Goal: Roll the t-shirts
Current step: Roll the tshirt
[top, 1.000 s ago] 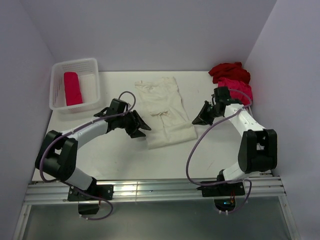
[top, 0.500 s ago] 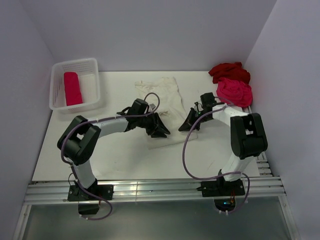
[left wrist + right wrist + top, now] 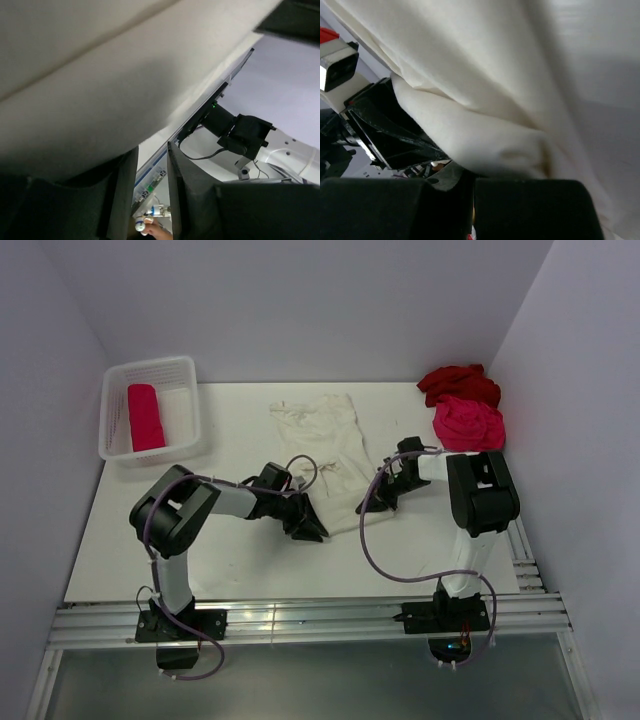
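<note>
The cream-white t-shirt (image 3: pixel 322 435) lies flat in the middle of the bench (image 3: pixel 240 560), its collar end toward the far wall. Both arms reach to its near edge. The left pincer (image 3: pixel 314 531) sits low at the near-left corner and covers that corner from above. In the left wrist view its two fingers (image 3: pixel 122 190) stand slightly apart. The bench's metal rail, some equipment and a person's hand show through the narrow gap, and no cloth. The tips meet the blurred underside of the shirt's edge, which fills most of that view. I cannot tell whether they have hold of any fabric there.

The right pincer (image 3: pixel 369 505) is at the near-right corner. In its wrist view the fingers are pressed together, and a puckered fold of the cream cloth rises straight off the tips, so it is pinching the shirt's edge. The actual contact is lost in shadow.

The hot pink t-shirt (image 3: pixel 468 425) and the dark red t-shirt (image 3: pixel 456 381) lie crumpled against the right wall, touching, the red one farther back. Their shapes cannot be made out in the heap. The pink-red roll (image 3: pixel 145 417) lies in the white mesh basket (image 3: pixel 150 364) at the far-left corner, well apart from both arms.
</note>
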You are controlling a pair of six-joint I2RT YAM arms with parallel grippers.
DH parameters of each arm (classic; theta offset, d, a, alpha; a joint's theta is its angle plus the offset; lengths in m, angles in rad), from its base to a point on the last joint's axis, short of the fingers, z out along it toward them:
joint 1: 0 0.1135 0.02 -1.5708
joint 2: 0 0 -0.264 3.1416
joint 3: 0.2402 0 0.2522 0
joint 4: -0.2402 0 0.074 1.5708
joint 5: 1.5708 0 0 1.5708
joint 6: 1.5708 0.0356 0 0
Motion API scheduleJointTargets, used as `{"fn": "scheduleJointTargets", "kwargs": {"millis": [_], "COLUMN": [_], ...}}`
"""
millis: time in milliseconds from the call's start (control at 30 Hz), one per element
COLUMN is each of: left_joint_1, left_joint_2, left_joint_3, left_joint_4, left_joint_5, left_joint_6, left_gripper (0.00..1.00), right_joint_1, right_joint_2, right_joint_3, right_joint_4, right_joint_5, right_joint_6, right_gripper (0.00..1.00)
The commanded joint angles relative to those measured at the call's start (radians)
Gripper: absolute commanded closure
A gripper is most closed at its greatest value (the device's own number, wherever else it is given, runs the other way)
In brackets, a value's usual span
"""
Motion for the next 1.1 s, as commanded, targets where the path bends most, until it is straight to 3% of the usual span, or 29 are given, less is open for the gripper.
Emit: {"fn": "scheduleJointTargets", "kwargs": {"millis": [0,133,367,433,500,600,633,767,867,900,1000,1067], "left_joint_1": [0.015,0.033,0.041,0.043,0.043,0.043,0.041,0.05,0.07,0.082,0.111,0.119], "left_joint_2": [0.037,0.051,-0.016,-0.069,-0.105,-0.17,-0.196,-0.253,-0.311,-0.323,-0.34,-0.325], "left_joint_3": [-0.033,-0.024,0.034,0.059,0.112,0.187,0.209,0.182,0.09,0.062,-0.036,-0.058], "left_joint_4": [-0.038,-0.088,-0.197,-0.234,-0.268,-0.346,-0.361,-0.403,-0.389,-0.369,-0.313,-0.3], "left_joint_5": [-0.042,-0.066,-0.111,-0.122,-0.138,-0.161,-0.169,-0.172,-0.169,-0.163,-0.145,-0.14], "left_joint_6": [0.097,0.131,0.152,0.152,0.154,0.166,0.172,0.175,0.169,0.168,0.162,0.166], "left_gripper": [0.63,0.64,0.61,0.57,0.47,0.39,0.37,0.33,0.34,0.34,0.35,0.35], "right_joint_1": [-0.059,-0.073,-0.101,-0.101,-0.102,-0.105,-0.105,-0.118,-0.122,-0.121,-0.118,-0.108], "right_joint_2": [0.009,0.0,-0.115,-0.183,-0.246,-0.299,-0.327,-0.365,-0.39,-0.39,-0.324,-0.275], "right_joint_3": [0.003,0.035,0.098,0.096,0.09,0.06,0.05,-0.019,-0.077,-0.101,-0.105,-0.097], "right_joint_4": [-0.016,-0.05,-0.18,-0.191,-0.203,-0.209,-0.209,-0.179,-0.136,-0.121,-0.096,-0.097], "right_joint_5": [0.072,0.063,0.222,0.233,0.253,0.276,0.276,0.233,0.158,0.14,0.077,0.084], "right_joint_6": [-0.035,-0.035,-0.087,-0.087,-0.083,-0.087,-0.09,-0.094,-0.077,-0.066,-0.073,-0.08], "right_gripper": [1.0,0.97,0.9,0.79,0.6,0.46,0.46,0.47,0.63,0.75,0.9,0.94]}}
